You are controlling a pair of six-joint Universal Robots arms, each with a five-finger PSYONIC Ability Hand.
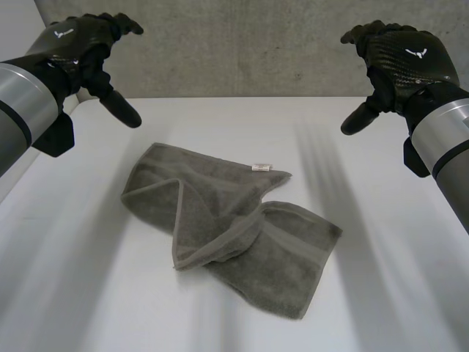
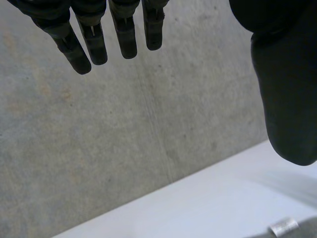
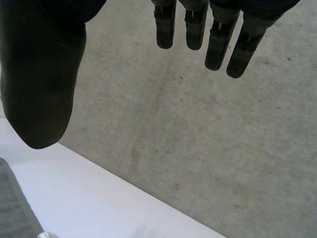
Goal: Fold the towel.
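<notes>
A grey-brown towel [image 1: 234,227] lies crumpled and partly folded over itself in the middle of the white table [image 1: 381,293], with a small white label [image 1: 260,167] at its far edge. My left hand [image 1: 84,51] hovers high above the table's far left, fingers relaxed and apart, holding nothing. My right hand [image 1: 399,59] hovers at the far right, also open and empty. Both hands are well clear of the towel. In the left wrist view the left hand's fingers [image 2: 94,42] hang straight, and the towel's label [image 2: 283,226] peeks in below the thumb. The right hand's fingers [image 3: 218,37] hang straight too.
A grey concrete wall [image 1: 242,44] stands behind the table's far edge. Bare white tabletop surrounds the towel on all sides.
</notes>
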